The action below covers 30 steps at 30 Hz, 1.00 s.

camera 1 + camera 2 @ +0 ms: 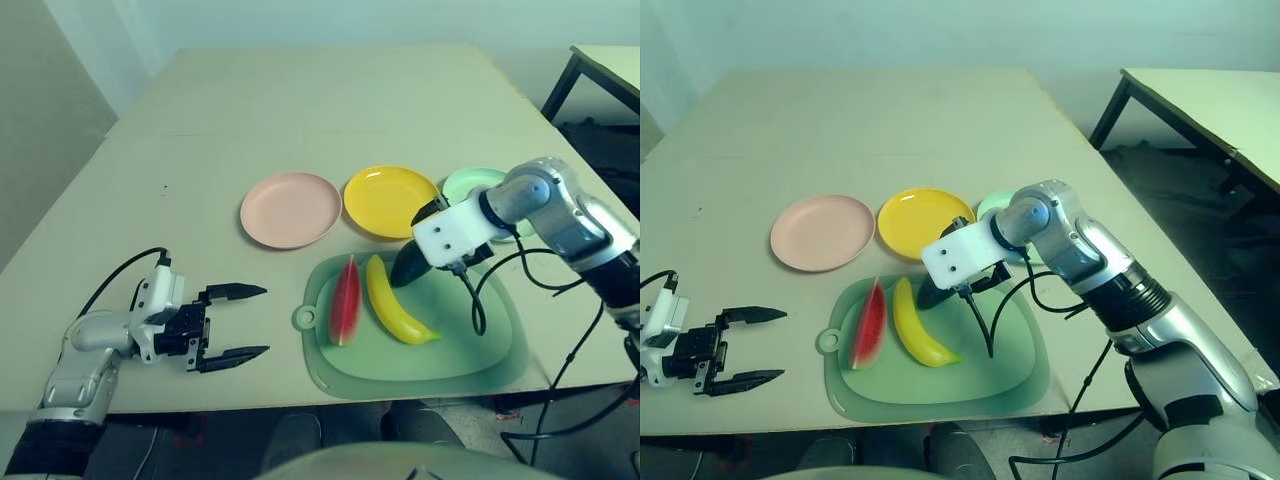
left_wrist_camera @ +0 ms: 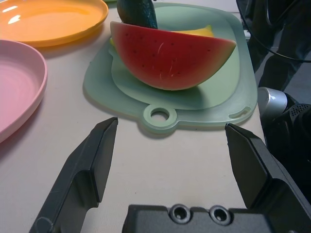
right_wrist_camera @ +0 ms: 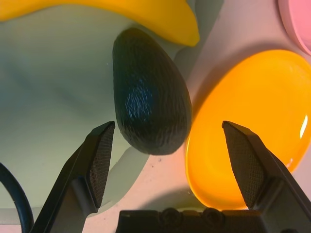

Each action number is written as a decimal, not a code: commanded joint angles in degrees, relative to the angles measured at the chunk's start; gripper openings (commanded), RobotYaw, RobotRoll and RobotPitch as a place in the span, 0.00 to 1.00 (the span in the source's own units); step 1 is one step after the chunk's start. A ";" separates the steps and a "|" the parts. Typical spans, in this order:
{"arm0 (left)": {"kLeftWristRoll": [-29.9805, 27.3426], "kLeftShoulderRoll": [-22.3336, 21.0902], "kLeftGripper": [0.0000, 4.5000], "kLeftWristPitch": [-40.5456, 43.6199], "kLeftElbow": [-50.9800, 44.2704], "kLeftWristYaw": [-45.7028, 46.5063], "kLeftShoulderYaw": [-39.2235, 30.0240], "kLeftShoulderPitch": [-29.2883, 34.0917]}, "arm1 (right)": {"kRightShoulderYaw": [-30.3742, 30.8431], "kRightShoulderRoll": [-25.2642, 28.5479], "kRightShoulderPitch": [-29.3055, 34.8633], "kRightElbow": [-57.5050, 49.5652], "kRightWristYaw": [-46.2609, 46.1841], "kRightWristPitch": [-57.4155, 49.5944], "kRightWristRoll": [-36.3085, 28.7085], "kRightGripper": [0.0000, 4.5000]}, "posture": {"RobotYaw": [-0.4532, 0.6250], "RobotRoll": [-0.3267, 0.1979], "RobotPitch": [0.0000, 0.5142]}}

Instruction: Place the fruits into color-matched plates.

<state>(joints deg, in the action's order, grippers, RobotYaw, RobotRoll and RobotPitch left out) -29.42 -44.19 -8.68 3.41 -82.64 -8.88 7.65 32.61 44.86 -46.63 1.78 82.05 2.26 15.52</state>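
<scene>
- Your right arm hides most of the round mint-green plastic plate (image 1: 468, 184); you see just an arc of its rim beside the glossy round yellow plate (image 1: 390, 200).
- The dark green, pebbly-skinned toy avocado (image 3: 149, 110) is largely covered by your right gripper (image 1: 428, 256) from above. At the wrist you see it lying at the edge of the green rounded-rectangle mat (image 1: 480, 340), near the yellow plate.
- That claw hangs spread wide over the avocado, grasping nothing.
- The smooth curved yellow toy banana (image 1: 395, 303) and the seeded red watermelon wedge with green rind (image 1: 345, 300) lie side by side on the mat.
- The matte pale pink plate (image 1: 290, 209) holds nothing.
- Your left gripper (image 1: 240, 322) rests released beside the mat's ring tab (image 2: 160, 115).
</scene>
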 commanded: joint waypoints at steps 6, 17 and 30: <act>0.20 -0.47 1.00 -0.36 -1.51 0.34 -0.98 1.09 | 0.54 -2.27 -1.36 3.93 1.64 2.41 2.24 0.99 | 0.45 0.62 0.12; 0.16 -0.29 1.00 -0.44 -2.75 1.56 -1.66 1.89 | 0.62 -3.38 -0.99 4.20 4.60 2.34 2.80 0.99 | 0.48 0.62 0.13; 0.10 -0.26 1.00 -0.31 -3.89 2.42 -1.92 2.86 | 0.85 -3.82 0.02 4.21 5.18 2.08 4.06 0.99 | 0.48 0.62 0.14</act>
<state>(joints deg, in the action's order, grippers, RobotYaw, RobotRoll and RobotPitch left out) -29.42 -44.19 -8.68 0.20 -80.35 -10.17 10.19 32.72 41.12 -47.11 5.94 86.65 4.35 19.16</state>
